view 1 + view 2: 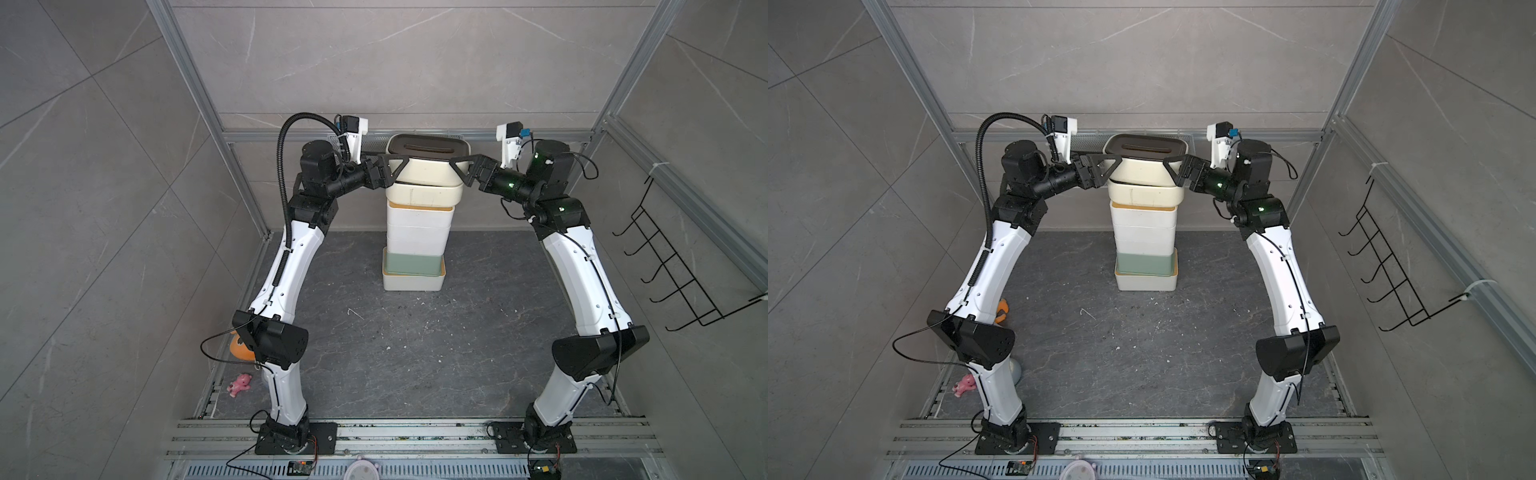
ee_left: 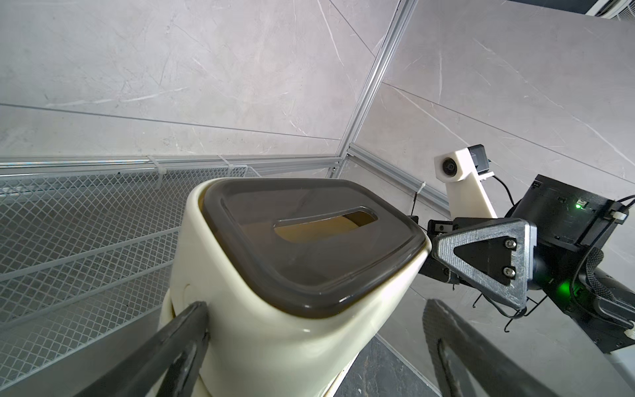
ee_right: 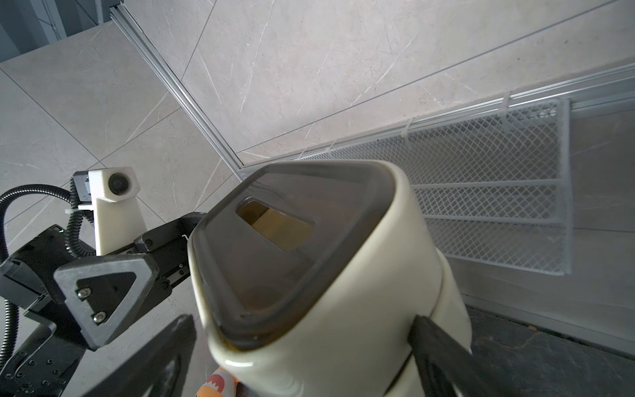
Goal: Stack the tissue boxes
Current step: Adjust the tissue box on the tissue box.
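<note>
Toppling is the main risk. The tissue boxes (image 1: 417, 232) stand as one tall column on the table (image 1: 415, 353), at the middle of its back edge, just in front of the white mesh basket (image 2: 86, 220). The top box (image 1: 428, 170), cream with a dark brown lid (image 1: 428, 146), sits on a second cream box (image 1: 424, 193). Below these come white boxes, then a sage green box (image 1: 411, 264) and a white bottom box (image 1: 413, 284).

The left hand (image 1: 399, 164) and right hand (image 1: 459, 164) flank the top box from opposite ends. Both are spread wide and grip nothing. In each wrist view one finger lies against the cream wall, or very nearly, while its partner stands clear of it.

That near contact is the likely trouble. If either hand pulls back at an angle, the finger could drag the top box sideways, and a column this tall would probably amplify the push. The layers do not line up cleanly in both top views, and the green box looks offset on the bottom box, so the base may have little margin. A sweep by an arm could knock the column into the basket or forward across the table.
</note>
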### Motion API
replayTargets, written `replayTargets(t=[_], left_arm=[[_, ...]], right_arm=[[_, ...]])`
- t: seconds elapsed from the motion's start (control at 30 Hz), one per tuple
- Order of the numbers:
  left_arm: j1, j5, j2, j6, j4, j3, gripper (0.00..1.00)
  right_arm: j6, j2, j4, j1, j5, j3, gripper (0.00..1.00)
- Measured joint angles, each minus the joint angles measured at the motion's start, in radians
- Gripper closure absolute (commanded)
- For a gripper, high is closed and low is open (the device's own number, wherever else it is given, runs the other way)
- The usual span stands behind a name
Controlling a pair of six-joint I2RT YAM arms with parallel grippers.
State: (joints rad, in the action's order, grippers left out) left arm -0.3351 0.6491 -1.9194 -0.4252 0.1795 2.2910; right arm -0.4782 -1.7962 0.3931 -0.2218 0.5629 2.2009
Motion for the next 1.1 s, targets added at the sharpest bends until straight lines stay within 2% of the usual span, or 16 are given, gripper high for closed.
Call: replayTargets(t=[0.13,0.37,0.7,0.9,1.1], left_arm=[[0.0,-0.005,0.0,-0.002,0.011,0.008,0.0],[0.004,-0.012,-0.005,-0.014,0.055,0.104,0.0],[0.038,-0.02,0.002,-0.019,0.089,0.11,0.0],[0.044,-0.037,0.079,-0.019,0.111,-0.008,0.0],[0.043,-0.071,0.245,-0.019,0.087,-0.256,0.0]], right_arm=[[0.004,0.007,0.005,-0.003,-0.007,-0.006,0.0],[0.028,0.045,0.044,-0.017,-0.029,-0.016,0.0],[0.108,0.183,0.092,-0.021,-0.153,-0.053,0.0],[0.149,0.251,0.111,-0.021,-0.234,-0.1,0.0],[0.174,0.39,0.079,-0.022,-0.33,-0.293,0.0]])
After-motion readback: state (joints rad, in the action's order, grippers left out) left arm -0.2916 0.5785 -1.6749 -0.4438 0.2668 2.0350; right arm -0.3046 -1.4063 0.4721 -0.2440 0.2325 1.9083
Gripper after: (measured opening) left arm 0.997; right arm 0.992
